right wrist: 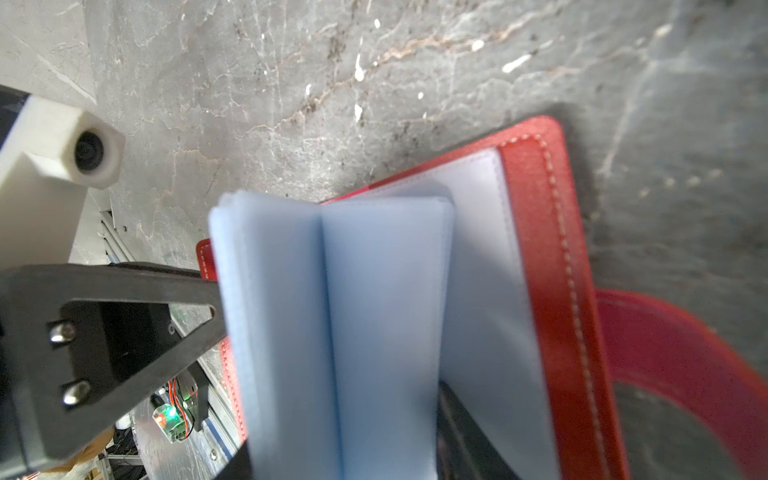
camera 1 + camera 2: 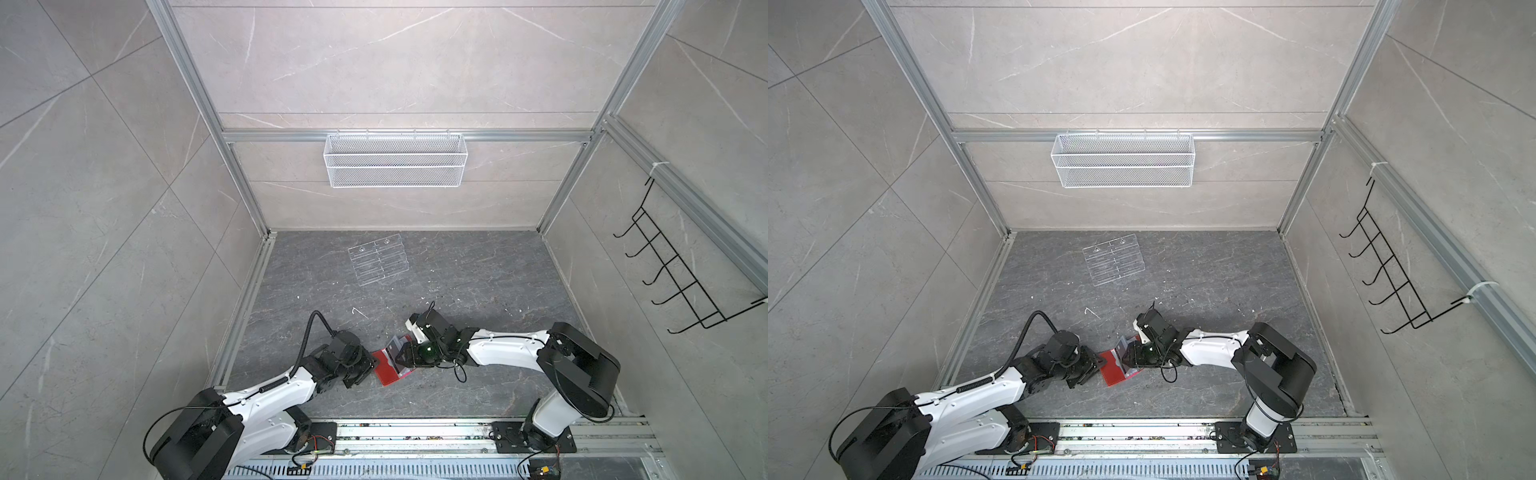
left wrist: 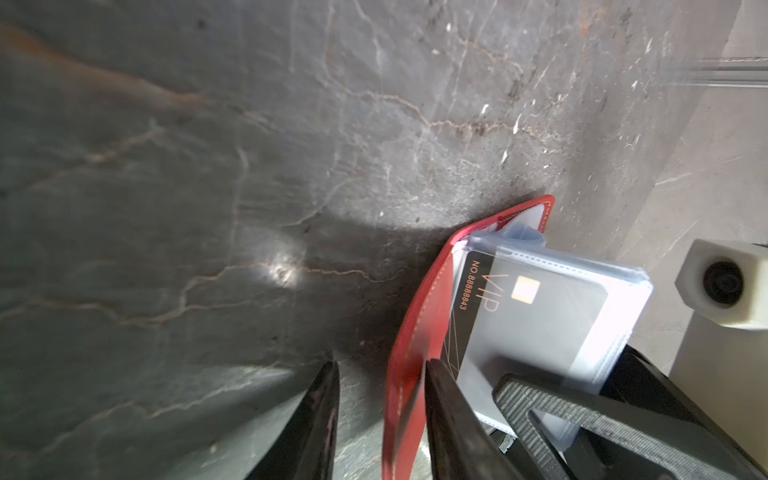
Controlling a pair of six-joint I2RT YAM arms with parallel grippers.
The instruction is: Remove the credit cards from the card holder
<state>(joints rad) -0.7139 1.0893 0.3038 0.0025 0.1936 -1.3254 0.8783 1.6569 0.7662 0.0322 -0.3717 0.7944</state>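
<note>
- On the dark grey, veined stone tabletop (image 2: 457,270) lies the open card holder (image 2: 384,370), flat red leather-look with pale stitching
- A thin black credit card (image 3: 536,316) lettered "VIP" sits inside the bluish clear sleeves (image 1: 374,291)
- The right gripper (image 1: 332,340) is part open around that sleeve bundle, which stands up from the cover
- The left gripper (image 3: 381,363) is parted, its fingers straddling the holder's red edge

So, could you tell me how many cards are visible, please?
1: a dark VIP card in a clear sleeve of the open red holder; others may be hidden.
</note>
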